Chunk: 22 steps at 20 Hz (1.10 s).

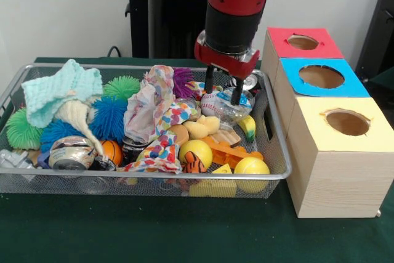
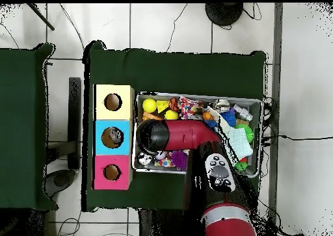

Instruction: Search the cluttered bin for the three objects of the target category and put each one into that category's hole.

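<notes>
**A:** So we're looking at the hand first. It hangs low over the far right corner of the bin, right by the boxes. Its two dark fingers are spread apart with nothing between them, so we'd call it released. Anyone see a can near it?

**B:** Yep, we see one can just behind the right finger, tucked against the bin's far rim, silvery top tilted toward us. We can't tell if the finger touches it. Just below the hand there's a baseball and some clear plastic thing beside it.

**A:** And a second can sits way over at the near left, lying tilted next to a small basketball. A third one we can't pick out for sure; something dark with a rim peeks out under the patterned cloth, but we won't call it.

**B:** Rest of the clutter: blue puff ball, green ones, a purple one, a mint knitted cloth, two yellow balls at the near right, an orange toy between them.

**A:** The blue hole is in the middle box, between the red-topped one and the yellow-topped one, just right of the bin on the green desk. From overhead the red arm covers that end of the bin, and we see something dark inside the blue hole but can't tell what.
</notes>
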Motion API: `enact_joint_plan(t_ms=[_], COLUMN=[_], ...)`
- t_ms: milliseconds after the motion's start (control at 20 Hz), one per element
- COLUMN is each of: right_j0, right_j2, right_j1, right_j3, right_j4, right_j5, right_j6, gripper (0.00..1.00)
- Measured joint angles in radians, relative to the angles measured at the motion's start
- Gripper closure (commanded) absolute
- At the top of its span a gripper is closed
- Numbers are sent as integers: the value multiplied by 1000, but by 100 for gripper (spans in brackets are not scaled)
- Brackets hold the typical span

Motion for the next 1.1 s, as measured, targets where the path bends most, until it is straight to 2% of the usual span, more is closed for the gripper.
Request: enact_joint_plan(t_ms=[200, 450, 850, 1100], right_j0=[-1, -14, -28, -27], right_j2=[25, 57, 76, 76], right_j1=[17, 35, 37, 62], right_j3=[47, 80, 83, 69], right_j4=[-28, -32, -36, -58], right_j5=[-57, -62, -62, -64], right_j6=[0, 0, 0, 0], gripper=[0, 0, 0, 0])
